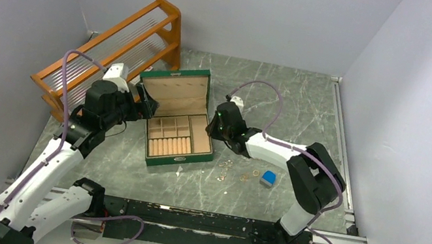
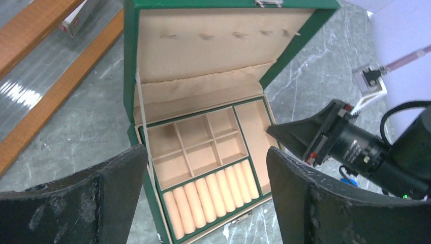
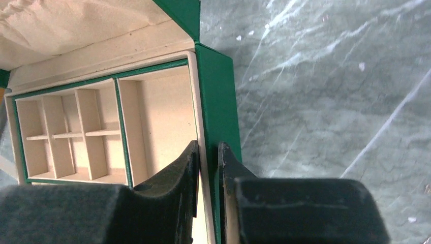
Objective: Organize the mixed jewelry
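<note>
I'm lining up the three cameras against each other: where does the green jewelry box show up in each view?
Top external: the green box sits just left of picture centre, lid open.
Left wrist: it fills the middle, with the lid at the top.
Right wrist: it is at upper left, and its side wall runs down between the right gripper fingers.
Shared landmark: the compartment grid inside the box.

White walls point(image 1: 233, 5), grey marble tabletop point(image 1: 307, 117), wooden rack point(image 1: 107, 44)
</note>
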Tool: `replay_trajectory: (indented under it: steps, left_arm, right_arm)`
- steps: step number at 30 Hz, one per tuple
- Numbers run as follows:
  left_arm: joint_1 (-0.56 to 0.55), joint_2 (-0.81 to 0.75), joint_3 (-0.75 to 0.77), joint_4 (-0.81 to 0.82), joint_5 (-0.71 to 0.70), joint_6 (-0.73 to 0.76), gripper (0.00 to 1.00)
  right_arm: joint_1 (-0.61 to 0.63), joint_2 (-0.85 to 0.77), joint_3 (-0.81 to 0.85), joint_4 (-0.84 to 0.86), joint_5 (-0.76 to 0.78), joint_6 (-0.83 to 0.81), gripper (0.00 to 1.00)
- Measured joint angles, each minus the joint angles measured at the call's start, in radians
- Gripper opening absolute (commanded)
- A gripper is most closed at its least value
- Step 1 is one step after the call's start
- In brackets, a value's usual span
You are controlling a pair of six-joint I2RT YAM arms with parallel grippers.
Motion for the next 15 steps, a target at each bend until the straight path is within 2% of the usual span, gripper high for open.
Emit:
replay_trajectory:
  steps: [5, 12, 15]
  left_arm:
    - [0.000, 0.018, -0.021, -0.048, -0.078, -0.099, 0.90]
    - [0.000, 0.032, -0.175, -0.091, -0.090, -0.216, 0.77]
    - [0.000, 0.028, -0.203, -0.093, -0.090, -0.237, 0.77]
  right_arm:
    - [0.035, -0.025, -0.024, -0.012, 0.042, 0.079, 0.11]
    - [0.050, -0.061, -0.064, -0.022, 0.054, 0.150, 0.12]
    - [0.051, -0.074, -0.078, -0.023, 0.050, 0.162, 0.27]
